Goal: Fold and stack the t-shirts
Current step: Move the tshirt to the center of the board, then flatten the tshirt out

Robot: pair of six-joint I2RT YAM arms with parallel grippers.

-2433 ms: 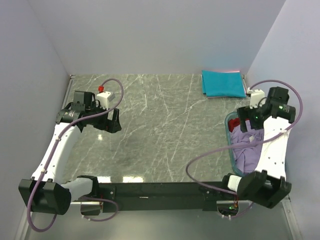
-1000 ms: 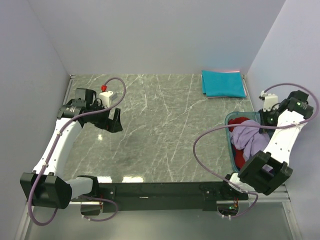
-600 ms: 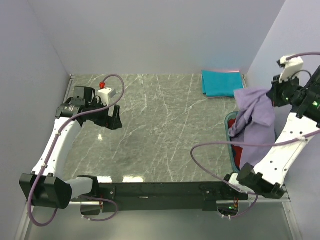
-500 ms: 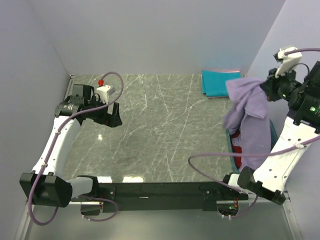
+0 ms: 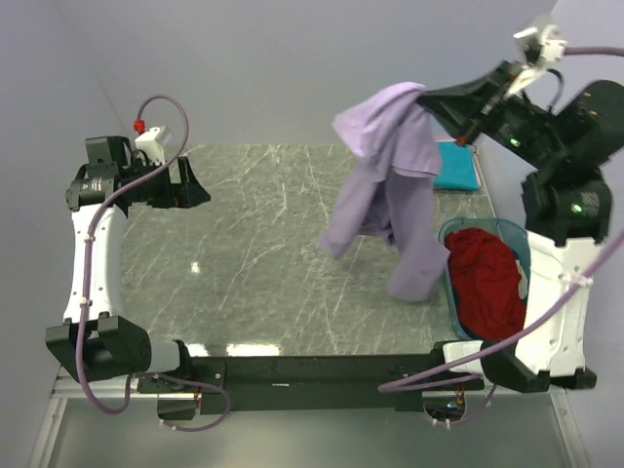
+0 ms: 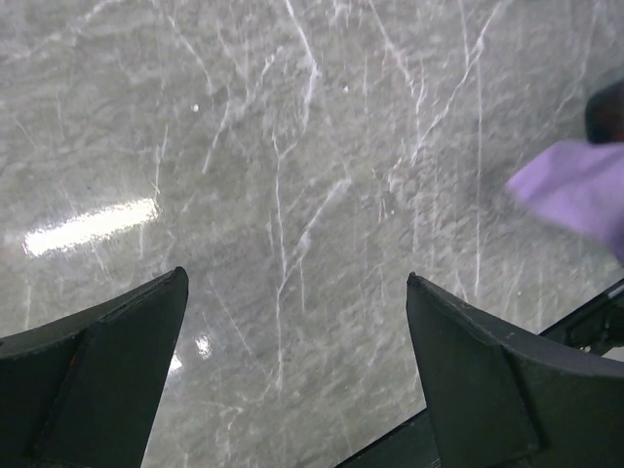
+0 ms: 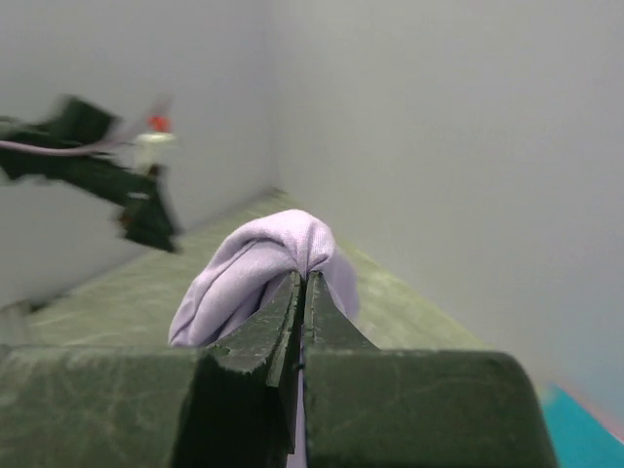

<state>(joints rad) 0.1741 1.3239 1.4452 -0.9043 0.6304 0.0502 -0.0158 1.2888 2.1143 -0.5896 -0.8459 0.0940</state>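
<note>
High over the far right of the tabletop [image 5: 244, 253]: our right end effector [image 5: 425, 94] is pinched together on a bunched fold of the purple shirt [image 5: 390, 195].
Purple shirt: it hangs from that single pinch with its long axis running downward. Its lowest tail is just beside the bin [image 5: 450, 302]; we cannot tell if it touches the tabletop.
Left end effector [image 5: 190, 183]: fingers wide apart, holding nothing, well apart from the cloth.
Direction: from our left arm the shirt lies to the right, across the bare middle.
Other shirts: the red shirt [image 5: 485, 268] lies in the bin; the teal shirt [image 5: 456, 168] lies folded at the far right.
Our judgement: the right arm should bring the cloth leftward for spreading.
</note>
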